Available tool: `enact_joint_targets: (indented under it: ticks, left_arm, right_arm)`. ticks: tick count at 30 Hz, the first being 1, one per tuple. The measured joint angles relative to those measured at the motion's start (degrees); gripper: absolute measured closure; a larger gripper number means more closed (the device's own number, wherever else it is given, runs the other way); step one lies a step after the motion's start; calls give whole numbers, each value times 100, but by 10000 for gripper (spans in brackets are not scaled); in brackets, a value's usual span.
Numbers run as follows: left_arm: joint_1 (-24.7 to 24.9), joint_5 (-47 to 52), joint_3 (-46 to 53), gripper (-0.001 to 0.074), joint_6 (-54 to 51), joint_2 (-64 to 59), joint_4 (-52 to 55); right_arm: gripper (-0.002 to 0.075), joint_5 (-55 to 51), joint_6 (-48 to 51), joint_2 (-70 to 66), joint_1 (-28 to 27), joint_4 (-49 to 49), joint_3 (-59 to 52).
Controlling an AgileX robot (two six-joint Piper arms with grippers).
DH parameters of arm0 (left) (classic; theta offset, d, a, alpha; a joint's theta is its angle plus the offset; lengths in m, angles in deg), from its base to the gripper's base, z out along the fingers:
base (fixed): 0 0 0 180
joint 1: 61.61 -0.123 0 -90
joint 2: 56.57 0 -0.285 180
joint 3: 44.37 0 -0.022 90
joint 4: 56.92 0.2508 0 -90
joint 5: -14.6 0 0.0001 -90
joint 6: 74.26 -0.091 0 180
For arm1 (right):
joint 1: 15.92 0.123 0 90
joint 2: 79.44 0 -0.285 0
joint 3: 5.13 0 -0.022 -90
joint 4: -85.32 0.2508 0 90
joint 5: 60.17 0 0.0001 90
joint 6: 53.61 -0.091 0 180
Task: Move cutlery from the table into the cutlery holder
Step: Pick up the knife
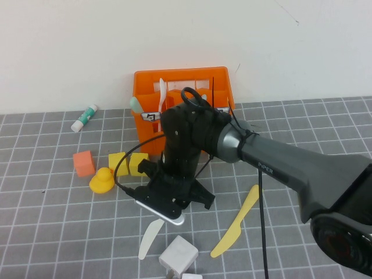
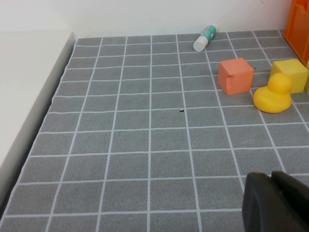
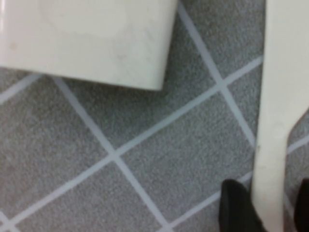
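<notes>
A white knife (image 1: 150, 239) lies on the grey table (image 1: 52, 232) near the front. My right gripper (image 3: 268, 209) is lowered over its upper end, jaws open. The dark fingers (image 3: 235, 209) stand on either side of the knife's handle (image 3: 277, 121), and a strip of table shows beside one of them. A yellow knife (image 1: 235, 224) lies to the right of it. The orange cutlery holder (image 1: 183, 125) stands at the back, with a white piece (image 1: 163, 93) and a mint spoon (image 1: 135, 104) upright in it. In the left wrist view my left gripper (image 2: 272, 180) is shut and empty over bare table.
A white block (image 1: 178, 254) sits just right of the white knife's tip, near the front edge. An orange cube (image 1: 83, 163), a yellow duck (image 1: 102, 181) and two yellow blocks (image 1: 129, 164) lie left of the right arm (image 1: 279, 160). A glue stick (image 1: 85, 117) is at the back left.
</notes>
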Motion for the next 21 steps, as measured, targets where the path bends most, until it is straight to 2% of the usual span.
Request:
enact_joint_targets:
  ticks: [4,9,19,20,21]
  left_arm:
    - [0,0,0,736,0,0,0]
    - [0,0,0,736,0,0,0]
    - [0,0,0,736,11,0,0]
    - [0,0,0,736,11,0,0]
    - [0,0,0,736,11,0,0]
  right_arm:
    - [463,-38,-77,-35,0,21,25]
    - [594,-75,-509,-39,0,21,25]
    - [603,-286,-1344,41,0,135,11]
    - [620,-342,-1413,98,0,135,4]
    - [673,-396,-1594,217,0,181,-10]
